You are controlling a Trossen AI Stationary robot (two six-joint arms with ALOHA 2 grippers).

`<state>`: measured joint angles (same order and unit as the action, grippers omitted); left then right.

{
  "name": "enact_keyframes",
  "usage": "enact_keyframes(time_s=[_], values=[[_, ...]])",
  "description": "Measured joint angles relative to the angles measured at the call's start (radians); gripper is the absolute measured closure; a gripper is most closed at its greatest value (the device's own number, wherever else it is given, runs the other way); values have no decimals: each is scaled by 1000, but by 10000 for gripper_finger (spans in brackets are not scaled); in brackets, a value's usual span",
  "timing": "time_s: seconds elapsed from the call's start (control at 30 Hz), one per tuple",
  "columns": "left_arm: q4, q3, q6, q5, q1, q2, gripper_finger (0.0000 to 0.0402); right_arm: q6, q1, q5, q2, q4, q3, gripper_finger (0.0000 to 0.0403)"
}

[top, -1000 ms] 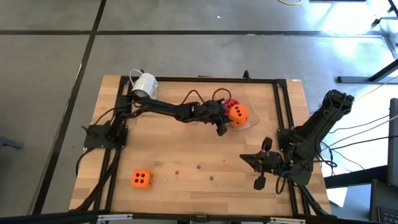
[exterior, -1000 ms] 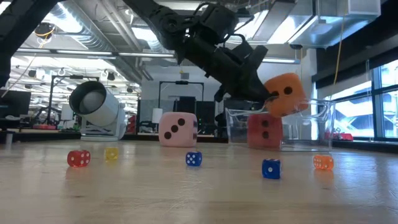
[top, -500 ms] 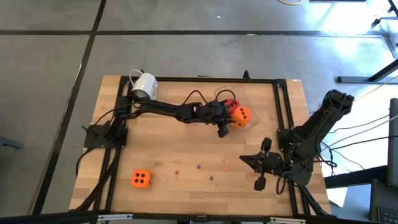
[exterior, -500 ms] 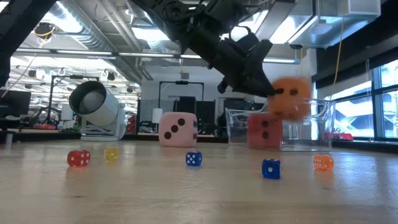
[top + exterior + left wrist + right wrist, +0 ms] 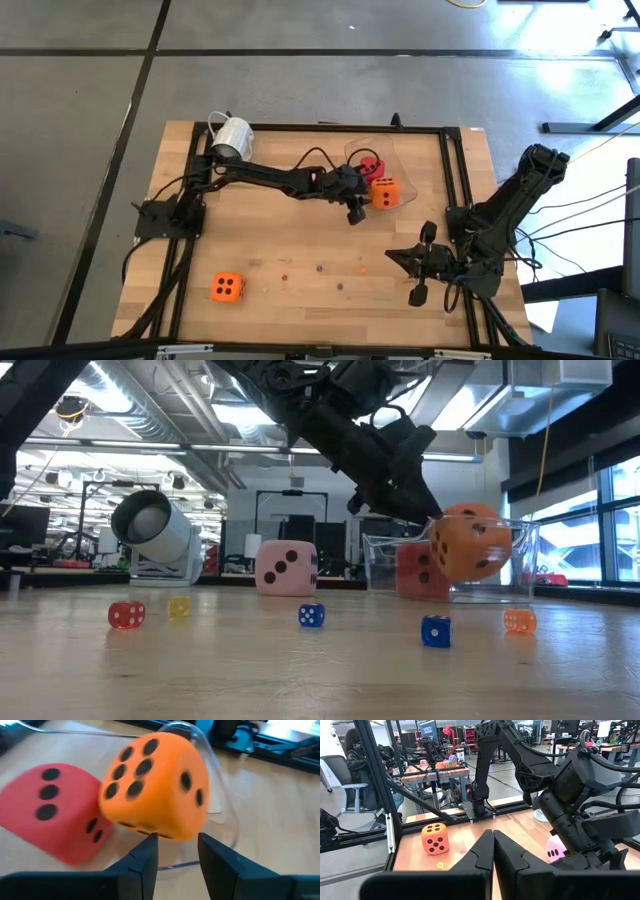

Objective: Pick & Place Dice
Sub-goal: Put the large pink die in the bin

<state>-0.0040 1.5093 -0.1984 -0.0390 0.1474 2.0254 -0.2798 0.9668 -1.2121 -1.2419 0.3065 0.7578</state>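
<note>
1. Small dice of several colours point(image 5: 435, 631) lie nearest in the low view, scattered on the wooden table point(image 5: 300, 290); they are not part of the job and can be left alone.

2. Nearer the front edge, one orange die point(image 5: 227, 288) sits alone on the boards, well apart from both arms. It looks to be the furthest from done, so it is a likely next pickup.

3. On the right side of the table, the right gripper point(image 5: 493, 851) waits high, its fingers pressed together with nothing between them.

4. Farther in, the left gripper point(image 5: 176, 851) hangs over the clear container point(image 5: 385, 170). Its fingers point(image 5: 146, 857) stand a narrow gap apart and hold nothing; the second orange die point(image 5: 155, 787) sits just past their tips, seemingly free of them.

5. That die appears in the low view tilted at the container's rim, so I judge the step in hand to be the release. To do it well, keep the fingers parted and lift straight up and back, so neither tip brushes the soft cube or nudges the light container.

6. Beside it inside the container rests the red die point(image 5: 55, 812), touching or nearly touching the orange one.

7. The pink die point(image 5: 286, 568) stands on the table outside the container, partly hidden under the arm from above.

8. At the far corner a mug point(image 5: 231, 137) lies on its side.
</note>
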Motion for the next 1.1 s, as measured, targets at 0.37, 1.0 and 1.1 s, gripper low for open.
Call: enact_keyframes(time_s=[0.37, 1.0, 1.1], values=[[-86, -1, 32, 63, 1, -57, 272, 0, 0, 0, 0, 0, 0, 390], [-627, -1, 109, -277, -221, -439, 272, 108, -79, 156, 0, 30, 0, 386], [-722, -1, 56, -416, -290, -454, 272, 112, -90, 161, 0, 42, 0, 370]])
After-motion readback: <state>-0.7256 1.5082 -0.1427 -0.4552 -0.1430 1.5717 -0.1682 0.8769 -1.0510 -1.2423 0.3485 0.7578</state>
